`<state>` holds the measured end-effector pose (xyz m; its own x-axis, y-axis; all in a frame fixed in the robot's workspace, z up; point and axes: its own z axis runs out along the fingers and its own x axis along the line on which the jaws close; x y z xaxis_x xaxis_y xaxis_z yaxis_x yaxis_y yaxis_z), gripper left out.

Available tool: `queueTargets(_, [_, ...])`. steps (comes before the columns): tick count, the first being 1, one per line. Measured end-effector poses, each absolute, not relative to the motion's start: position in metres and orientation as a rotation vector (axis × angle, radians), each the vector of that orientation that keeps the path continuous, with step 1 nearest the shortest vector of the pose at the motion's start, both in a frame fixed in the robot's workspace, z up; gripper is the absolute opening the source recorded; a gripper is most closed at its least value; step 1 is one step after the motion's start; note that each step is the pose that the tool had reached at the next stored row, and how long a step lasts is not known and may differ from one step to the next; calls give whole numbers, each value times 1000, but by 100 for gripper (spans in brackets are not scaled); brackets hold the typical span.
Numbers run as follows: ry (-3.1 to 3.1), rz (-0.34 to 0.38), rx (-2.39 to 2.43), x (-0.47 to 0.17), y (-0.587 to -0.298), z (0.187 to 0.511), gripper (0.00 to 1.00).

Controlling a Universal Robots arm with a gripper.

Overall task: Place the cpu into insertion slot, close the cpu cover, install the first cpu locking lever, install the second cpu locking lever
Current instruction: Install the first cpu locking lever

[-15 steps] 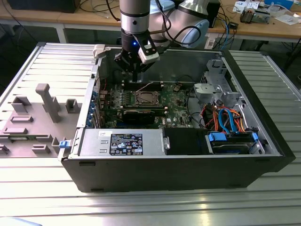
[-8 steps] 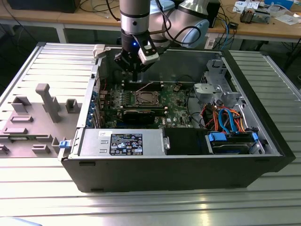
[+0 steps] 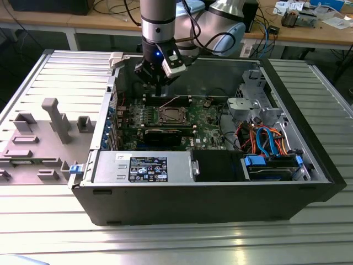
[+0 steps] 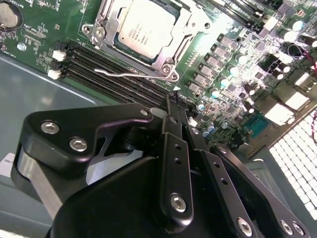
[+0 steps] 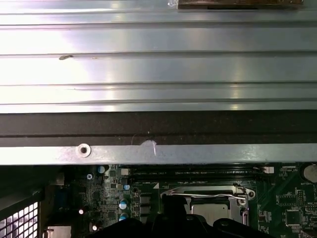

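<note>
My gripper (image 3: 160,88) hangs inside the open computer case (image 3: 309,165), just above the motherboard (image 3: 207,132) near the case's far wall, and in the second wrist view its two black fingers (image 4: 171,129) are pressed together with nothing between them. Just beyond the fingertips in that view lies the socket (image 4: 101,22) with the chip (image 4: 143,25) already seated in it, its silver-grey top showing through the window of the metal cover (image 4: 163,59), which lies flat over it. A thin wire lever (image 4: 124,73) runs along the socket's edge nearest my fingers, beside the long black memory slots (image 4: 99,74). In the first wrist view the same socket (image 5: 208,201) sits close under my fingers, with a lever (image 5: 208,195) across its far edge, and past it the case's rim (image 5: 158,153) and the ribbed metal table (image 5: 158,59). In the exterior view the socket (image 3: 171,115) sits mid-board, the power supply (image 3: 143,167) lies along the case's near edge, and a grey fixture (image 3: 55,118) stands on the table outside the case.
</note>
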<state>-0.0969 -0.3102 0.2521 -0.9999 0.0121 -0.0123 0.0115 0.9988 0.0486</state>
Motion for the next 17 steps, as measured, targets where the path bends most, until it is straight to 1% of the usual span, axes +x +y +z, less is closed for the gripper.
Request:
queueTargets(8, [3127, 104, 21, -87, -310, 246, 11])
queueTargets(17, [3128, 106, -2, -77, -310, 239, 11])
